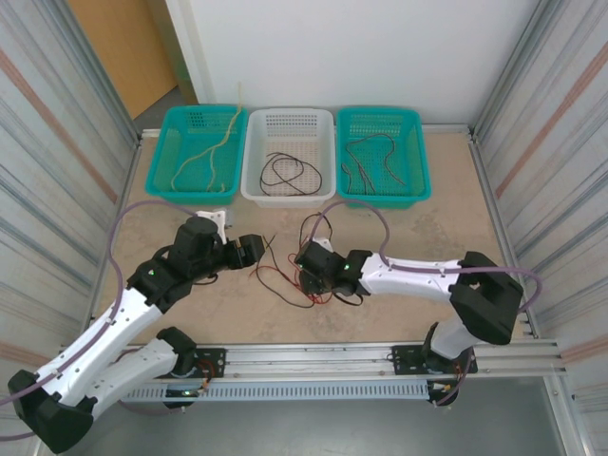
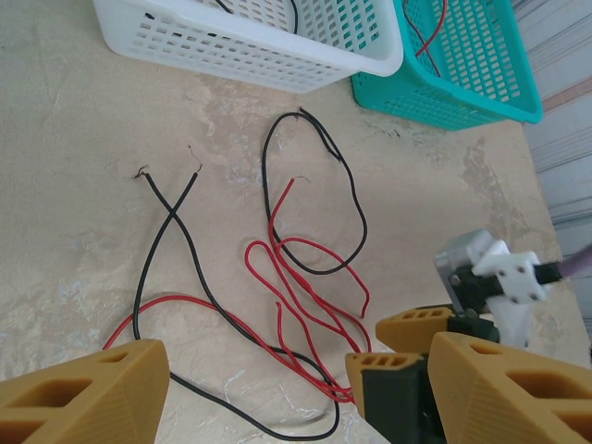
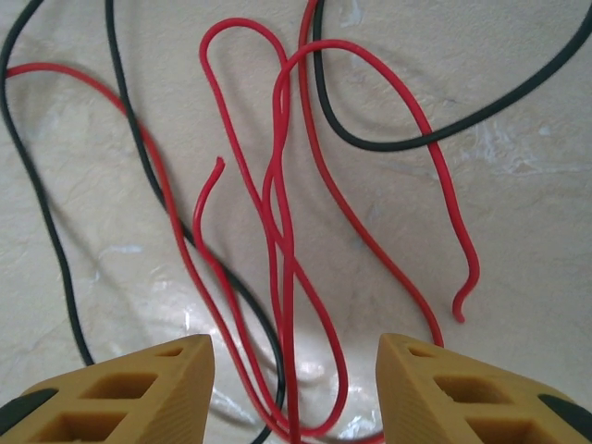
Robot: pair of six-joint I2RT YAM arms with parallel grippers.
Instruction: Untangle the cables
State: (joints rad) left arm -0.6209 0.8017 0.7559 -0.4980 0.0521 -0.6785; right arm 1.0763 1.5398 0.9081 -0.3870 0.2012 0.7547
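Note:
A tangle of red cables (image 1: 290,280) and black cables (image 1: 318,228) lies on the table between my two grippers. In the left wrist view the red cables (image 2: 305,277) loop over the black cables (image 2: 319,194). My left gripper (image 1: 259,250) is open just left of the tangle, and nothing sits between its fingers (image 2: 88,393). My right gripper (image 1: 306,273) is low over the tangle's right part. It stands open, its fingers (image 3: 139,393) on either side of several red cable strands (image 3: 282,240) without touching them. A black cable (image 3: 398,139) curves above.
Three baskets line the back of the table. The left teal basket (image 1: 190,196) holds tan cables (image 1: 204,157), the white basket (image 1: 285,198) black ones (image 1: 285,171), and the right teal basket (image 1: 385,199) red and black ones. Corrugated walls flank the table.

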